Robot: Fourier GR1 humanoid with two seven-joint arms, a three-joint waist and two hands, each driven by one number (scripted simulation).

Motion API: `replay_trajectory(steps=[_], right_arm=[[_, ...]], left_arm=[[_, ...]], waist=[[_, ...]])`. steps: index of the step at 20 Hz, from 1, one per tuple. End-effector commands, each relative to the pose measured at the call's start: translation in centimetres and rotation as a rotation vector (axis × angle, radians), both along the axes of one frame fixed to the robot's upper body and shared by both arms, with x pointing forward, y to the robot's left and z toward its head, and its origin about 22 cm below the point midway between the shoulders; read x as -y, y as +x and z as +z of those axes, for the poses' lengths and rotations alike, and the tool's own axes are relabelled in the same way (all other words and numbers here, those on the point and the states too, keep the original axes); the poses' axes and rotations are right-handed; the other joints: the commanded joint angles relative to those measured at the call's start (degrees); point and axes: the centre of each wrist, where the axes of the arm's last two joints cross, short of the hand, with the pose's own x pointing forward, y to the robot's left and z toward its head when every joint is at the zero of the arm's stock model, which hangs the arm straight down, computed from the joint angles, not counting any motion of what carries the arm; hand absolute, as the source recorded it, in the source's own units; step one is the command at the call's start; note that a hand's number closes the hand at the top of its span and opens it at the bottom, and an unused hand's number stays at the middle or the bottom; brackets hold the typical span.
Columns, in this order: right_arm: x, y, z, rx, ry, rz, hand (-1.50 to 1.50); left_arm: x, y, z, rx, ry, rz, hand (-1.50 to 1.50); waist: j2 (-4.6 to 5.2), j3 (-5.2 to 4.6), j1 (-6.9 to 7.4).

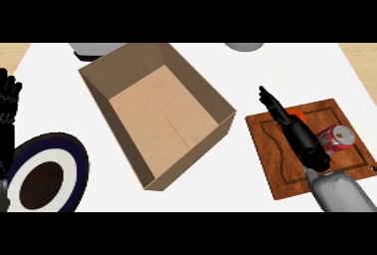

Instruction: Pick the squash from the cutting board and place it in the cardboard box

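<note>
bare counter [243,74] between cutting board [274,164] and open-topped cardboard box [158,112]

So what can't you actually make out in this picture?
- Squash: head view, only an orange sliver shows behind the right robot hand, so its shape is unclear.
- Right robot hand: whether it grips the squash cannot be told.
- Two grey objects: cut off by the top edge.
- Plate: cut off at the left edge.

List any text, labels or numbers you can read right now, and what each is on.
No text can be read.
Red can on the cutting board: pale markings on its side, too blurred to read.
Cardboard box and plate: no print visible.
</note>
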Motion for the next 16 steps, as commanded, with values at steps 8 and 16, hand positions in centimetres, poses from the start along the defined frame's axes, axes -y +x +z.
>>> replay_trajectory(steps=[8,16], right_arm=[[10.0,5.3,7.2,0.248,-0.251,-0.323,1.50],[13.4,6.1,0.8,0.180,0.113,-0.337,-1.50]], left_arm=[[2.2,-1.4,-6.5,-0.406,-0.047,-0.002,0.00],[4.0,-1.5,-8.2,-0.475,-0.037,-0.006,0.00]], waist=[[0.60,-2.15,2.15],[-0.66,-1.90,3.27]])
